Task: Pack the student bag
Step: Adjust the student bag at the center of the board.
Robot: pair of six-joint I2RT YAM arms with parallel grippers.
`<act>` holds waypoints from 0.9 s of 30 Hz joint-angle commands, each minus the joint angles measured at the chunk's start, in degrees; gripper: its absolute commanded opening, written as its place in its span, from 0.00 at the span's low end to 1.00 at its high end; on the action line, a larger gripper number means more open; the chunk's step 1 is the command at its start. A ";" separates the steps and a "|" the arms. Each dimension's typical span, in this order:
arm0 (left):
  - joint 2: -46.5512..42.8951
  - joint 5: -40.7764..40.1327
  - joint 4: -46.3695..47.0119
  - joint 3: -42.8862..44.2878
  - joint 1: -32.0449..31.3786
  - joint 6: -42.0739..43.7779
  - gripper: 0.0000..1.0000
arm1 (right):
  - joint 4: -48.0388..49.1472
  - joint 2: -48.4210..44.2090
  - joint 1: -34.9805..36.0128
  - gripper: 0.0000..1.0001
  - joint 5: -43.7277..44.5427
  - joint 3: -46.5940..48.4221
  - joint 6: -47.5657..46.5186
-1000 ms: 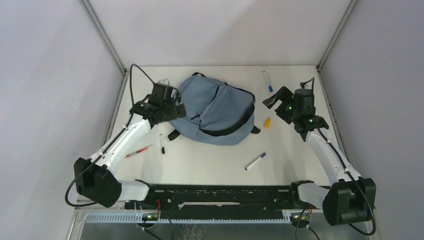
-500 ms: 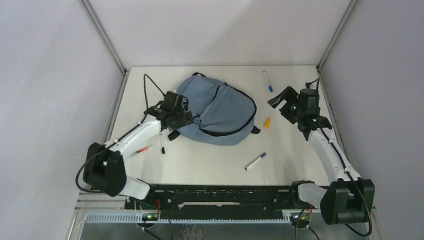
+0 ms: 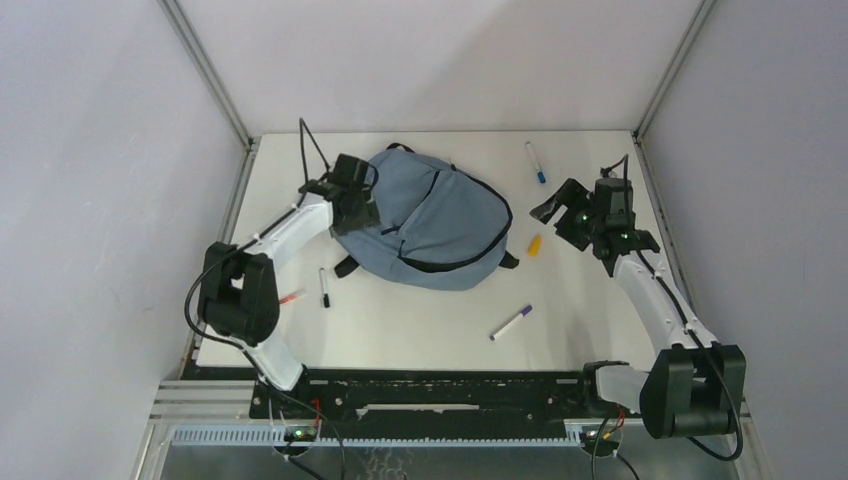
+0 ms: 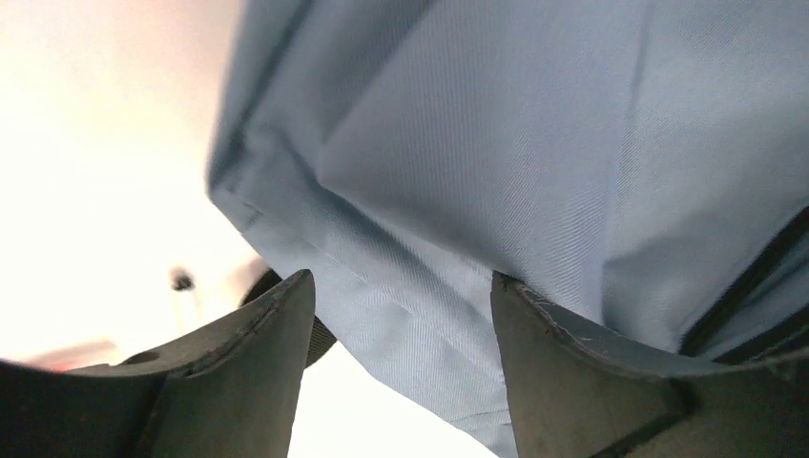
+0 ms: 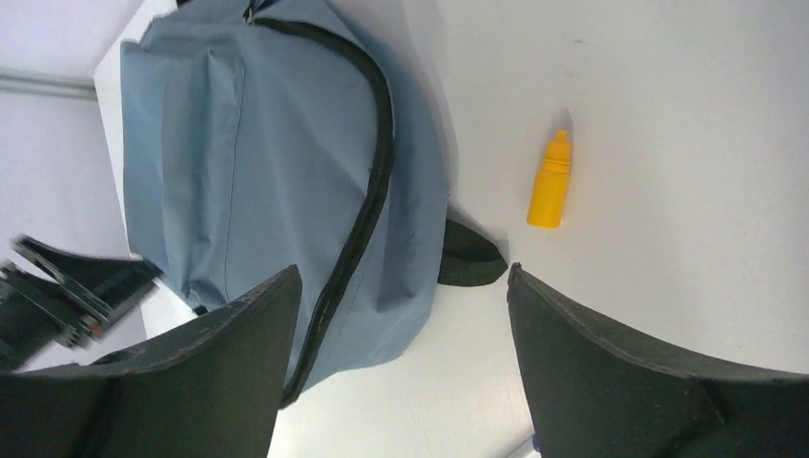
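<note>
In the top external view the student bag (image 3: 440,215) lies flat mid-table, nearer the far edge, and its black zipper (image 3: 470,255) looks shut as far as can be told. The left gripper (image 3: 357,210) is at the bag's left edge. The right gripper (image 3: 550,208) hovers off its right side, near a yellow bottle (image 3: 534,244). A blue-capped marker (image 3: 536,162), a purple marker (image 3: 511,323), a black marker (image 3: 323,287) and a red pen (image 3: 290,297) lie scattered on the table (image 3: 420,335).

In the left wrist view the fingers (image 4: 258,382) stand apart with a fold of the bag's cloth between them, not yet pinched. The step appears to be taking hold of the bag to steady it. A sound grip would catch the stitched seam rather than loose cloth, which would slip or bunch.

In the right wrist view the jaws are spread facing the bag's edge, holding nothing. The zip line runs along the bag, but no puller can be made out. The bag likely has to be opened before anything is picked up.
</note>
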 commanded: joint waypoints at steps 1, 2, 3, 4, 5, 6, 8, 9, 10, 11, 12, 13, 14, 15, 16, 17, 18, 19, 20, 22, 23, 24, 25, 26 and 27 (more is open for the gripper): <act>-1.44 -8.48 -4.20 11.22 -0.21 6.73 0.71 | 2.66 0.44 1.40 0.84 -4.89 0.08 -2.76; -2.54 -9.35 -4.37 12.15 -1.19 8.11 0.71 | 3.06 0.07 2.32 0.82 -4.68 0.08 -3.26; -3.76 -10.25 -4.21 12.76 -2.53 9.51 0.71 | 3.36 -0.43 3.49 0.78 -3.67 0.13 -3.73; -4.74 -9.68 -3.78 13.18 -3.91 11.13 0.71 | 3.50 -0.74 5.22 0.73 -2.22 0.35 -4.36; -5.46 -7.97 -3.12 13.50 -5.17 12.80 0.72 | 3.77 -0.83 7.26 0.68 -0.69 0.64 -5.17; -5.76 -5.57 -2.58 13.94 -6.40 13.85 0.73 | 3.91 -0.48 9.82 0.63 0.99 1.27 -6.04; -5.58 0.52 -1.83 14.89 -8.15 14.96 0.73 | 4.00 1.68 14.82 0.56 3.21 3.36 -7.58; -5.18 3.40 -1.55 15.37 -8.77 15.21 0.73 | 4.05 3.30 16.90 0.53 3.41 4.27 -7.83; -4.54 5.53 -1.50 16.27 -9.26 14.99 0.73 | 4.25 5.09 18.65 0.49 2.61 4.85 -7.37; -3.93 7.10 -1.88 16.91 -9.73 14.84 0.73 | 4.68 7.03 19.35 0.46 1.66 4.85 -6.36; -3.42 7.86 -2.59 17.61 -10.11 14.74 0.73 | 5.55 8.83 20.07 0.43 1.49 4.46 -4.96; -3.13 8.15 -3.11 18.00 -10.52 14.73 0.73 | 6.99 10.96 20.66 0.42 1.47 3.57 -3.69; -3.03 8.31 -3.31 17.99 -10.77 14.75 0.73 | 8.74 13.85 21.22 0.41 1.53 2.40 -2.71; -3.09 8.25 -3.28 17.87 -10.81 14.73 0.73 | 10.15 16.01 21.69 0.41 1.32 1.59 -2.00; -3.07 8.04 -3.20 17.78 -10.84 14.73 0.72 | 10.73 18.34 21.82 0.40 0.24 1.54 -1.47; -2.89 7.79 -3.29 17.89 -10.84 14.87 0.69 | 10.74 19.70 21.72 0.37 -1.14 1.98 -0.91; -2.74 7.42 -3.77 18.12 -10.80 15.09 0.67 | 10.56 20.01 21.70 0.36 -2.00 2.53 -0.39; -2.64 7.08 -4.46 18.27 -10.69 15.41 0.66 | 10.52 19.13 21.67 0.36 -2.29 3.13 -0.28; -2.93 6.55 -4.80 18.07 -10.48 15.57 0.66 | 10.40 17.62 21.71 0.36 -1.94 3.79 -0.86; -3.50 5.79 -4.57 17.03 -9.24 15.61 0.66 | 8.87 13.44 21.78 0.38 0.41 5.73 -2.68; -3.40 5.83 -4.34 16.75 -8.39 15.61 0.66 | 8.24 11.46 21.68 0.39 1.99 6.90 -3.70; -3.01 5.34 -4.31 16.95 -7.69 15.86 0.67 | 7.24 9.47 21.60 0.40 3.58 7.93 -4.55; -2.18 4.08 -4.47 17.68 -7.31 16.47 0.68 | 6.70 7.89 21.47 0.41 4.78 8.56 -5.35; -0.85 1.88 -4.86 18.70 -7.24 16.97 0.69 | 6.58 6.27 21.29 0.42 5.75 8.97 -5.96; 0.68 -0.72 -5.25 20.20 -7.19 16.98 0.69 | 6.35 5.13 20.95 0.43 6.35 9.03 -6.32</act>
